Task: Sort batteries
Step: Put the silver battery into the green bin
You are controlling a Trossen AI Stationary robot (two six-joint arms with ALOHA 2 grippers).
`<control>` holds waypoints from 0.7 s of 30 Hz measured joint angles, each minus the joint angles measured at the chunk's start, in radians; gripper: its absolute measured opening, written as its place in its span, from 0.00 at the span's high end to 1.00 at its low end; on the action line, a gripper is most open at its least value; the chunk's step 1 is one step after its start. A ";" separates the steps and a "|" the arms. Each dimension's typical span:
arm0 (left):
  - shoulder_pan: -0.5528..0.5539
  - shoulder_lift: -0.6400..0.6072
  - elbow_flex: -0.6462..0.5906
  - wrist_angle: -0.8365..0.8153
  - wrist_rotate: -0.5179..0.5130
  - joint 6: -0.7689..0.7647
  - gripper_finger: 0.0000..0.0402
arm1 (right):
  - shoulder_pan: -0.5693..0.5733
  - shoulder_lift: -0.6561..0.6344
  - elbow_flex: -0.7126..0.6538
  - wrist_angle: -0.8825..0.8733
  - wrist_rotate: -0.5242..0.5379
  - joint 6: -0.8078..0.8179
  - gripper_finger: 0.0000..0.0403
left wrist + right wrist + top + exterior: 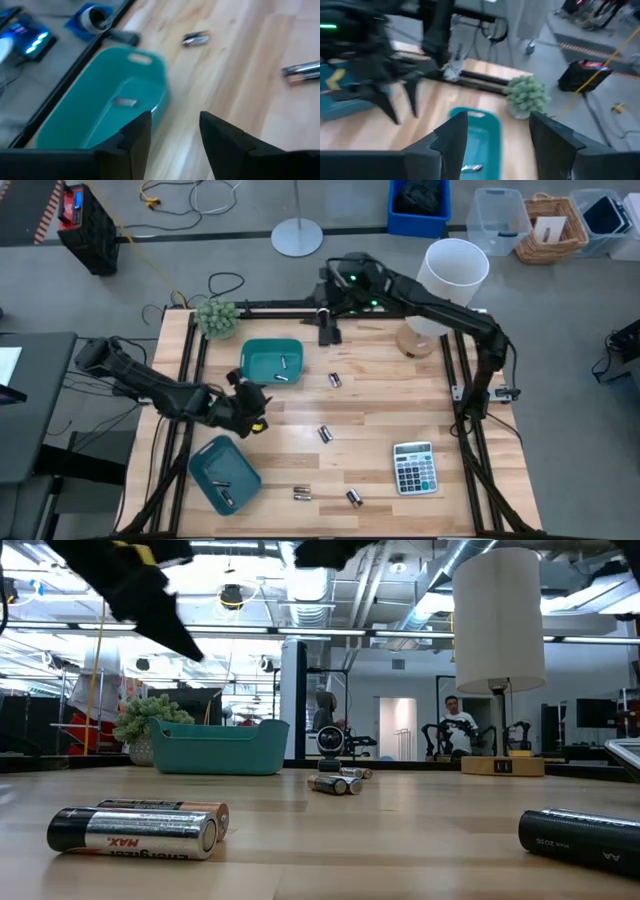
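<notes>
Pale wood planks form the tabletop (380,395), on which batteries are scattered: one (335,380) lies near the middle toward the far edge, one (324,434) sits at the centre, and three more (302,493) (353,498) rest close to the near edge. Two batteries (283,370) are seen inside a teal bin (271,361) by the far-left part of the tabletop, beside a small potted plant (217,317); two more batteries lie in a second teal tray (224,472) at the near-left corner. Between the two trays the left gripper (256,412) is held above the wood, its fingers parted with nothing between them. Over the far edge the right gripper (328,332) is released and empty. A grey calculator (414,468) is placed toward the near-right corner, and a white-shaded lamp (440,290) stands at the far right.
</notes>
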 joint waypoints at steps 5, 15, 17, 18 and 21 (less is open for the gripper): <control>0.085 0.001 -0.042 0.247 0.147 0.240 0.60 | 0.039 -0.106 -0.192 0.063 0.054 0.042 0.45; 0.199 0.018 -0.053 0.379 0.441 0.417 0.60 | 0.078 -0.454 -0.806 0.429 0.209 0.222 0.45; 0.206 0.047 -0.053 0.420 0.497 0.465 0.60 | 0.089 -0.518 -0.907 0.486 0.233 0.259 0.45; 0.210 0.068 -0.053 0.441 0.524 0.488 0.60 | 0.098 -0.547 -0.953 0.509 0.245 0.279 0.45; 0.216 0.148 -0.052 0.508 0.605 0.539 0.60 | 0.123 -0.615 -1.066 0.562 0.269 0.329 0.45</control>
